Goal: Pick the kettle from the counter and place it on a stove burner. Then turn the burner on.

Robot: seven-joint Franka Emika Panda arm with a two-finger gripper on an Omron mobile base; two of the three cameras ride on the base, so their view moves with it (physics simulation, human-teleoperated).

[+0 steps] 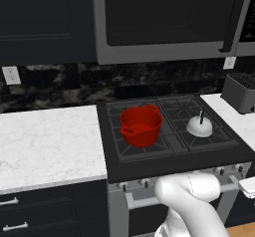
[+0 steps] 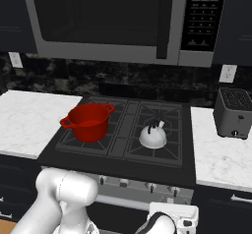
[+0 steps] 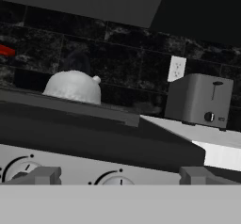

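Sitting on the left is the white counter [image 1: 45, 141]. Next comes a red pot [image 1: 141, 126] on the left side of the black cooktop [image 1: 169, 159]. The kettle [image 1: 199, 126] sits on the front right stove burner [image 1: 206, 136], upright. A grey toaster [image 1: 240, 92] stands on the counter at the far right.

The pincer [image 3: 120, 176] is low, in front of the stove knobs [image 3: 114, 179]. Its two tips stand wide apart and hold nothing.

From the hand view you see the knobs up close and the kettle from below. The base views show the pot and burners from above
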